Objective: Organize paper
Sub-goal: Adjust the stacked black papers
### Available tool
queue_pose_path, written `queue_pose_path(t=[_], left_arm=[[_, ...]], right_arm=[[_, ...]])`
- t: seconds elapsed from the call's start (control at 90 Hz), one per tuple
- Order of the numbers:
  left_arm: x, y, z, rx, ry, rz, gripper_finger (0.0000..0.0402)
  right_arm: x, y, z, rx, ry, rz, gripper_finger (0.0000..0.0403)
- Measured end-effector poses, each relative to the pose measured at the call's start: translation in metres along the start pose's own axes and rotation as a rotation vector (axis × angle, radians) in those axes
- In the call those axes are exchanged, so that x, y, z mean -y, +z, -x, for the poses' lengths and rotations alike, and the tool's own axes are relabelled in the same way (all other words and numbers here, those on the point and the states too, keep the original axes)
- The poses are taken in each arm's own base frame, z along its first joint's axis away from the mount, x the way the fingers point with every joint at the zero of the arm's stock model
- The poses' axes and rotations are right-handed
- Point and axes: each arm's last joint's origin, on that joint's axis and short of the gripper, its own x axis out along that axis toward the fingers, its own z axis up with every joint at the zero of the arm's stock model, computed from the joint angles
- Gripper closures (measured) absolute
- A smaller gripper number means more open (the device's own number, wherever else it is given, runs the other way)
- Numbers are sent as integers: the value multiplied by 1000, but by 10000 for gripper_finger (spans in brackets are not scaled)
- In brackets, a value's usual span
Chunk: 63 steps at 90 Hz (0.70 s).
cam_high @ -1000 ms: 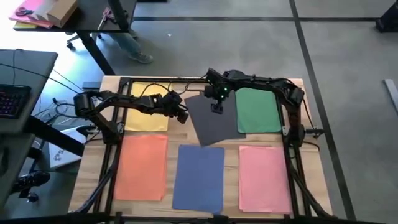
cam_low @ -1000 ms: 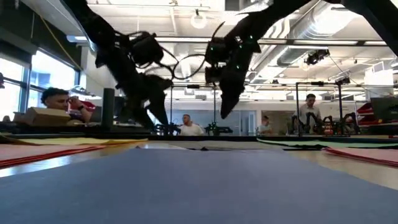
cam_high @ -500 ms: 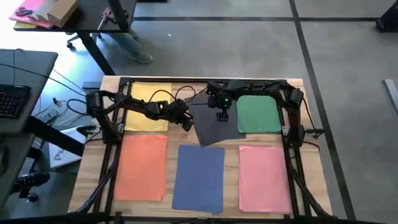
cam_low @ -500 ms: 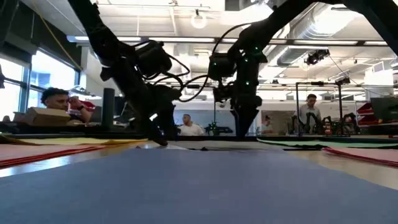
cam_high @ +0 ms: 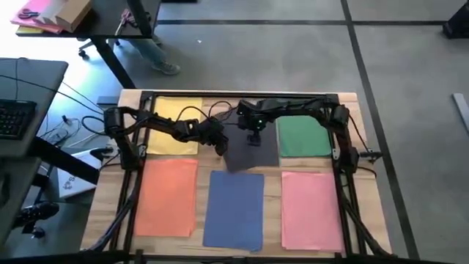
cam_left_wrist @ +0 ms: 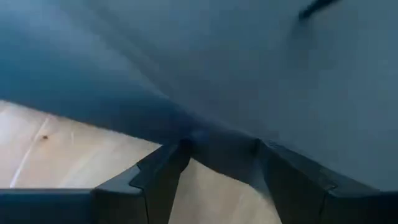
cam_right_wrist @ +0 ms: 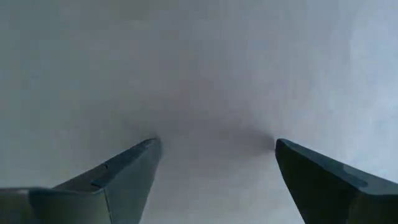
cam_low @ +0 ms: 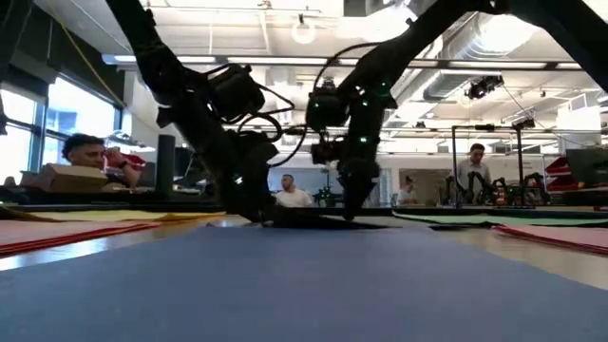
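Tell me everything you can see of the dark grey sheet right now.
The dark grey sheet is thin, matte paper lying in the back row, between the yellow sheet and the green sheet, turned slightly askew and buckled up at its left edge. Its near edge sits just behind the blue sheet. The left gripper meets its left edge, fingers apart around that edge in the left wrist view. The right gripper presses on its far part, fingers open.

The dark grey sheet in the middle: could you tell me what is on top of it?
Both end effectors, left and right, are on the dark grey sheet. Whatever lies beneath it is covered.
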Motion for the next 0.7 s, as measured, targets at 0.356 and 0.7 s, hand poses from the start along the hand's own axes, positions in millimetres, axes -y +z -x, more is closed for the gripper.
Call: queue_pose_path(t=[0.356, 0.7], left_arm=[[-1, -2, 0, -18, 13, -31, 200], [-2, -3, 0, -28, 19, -28, 200]], right_arm=[[18, 12, 43, -101, -61, 22, 91], [39, -44, 9, -262, -4, -119, 91]])
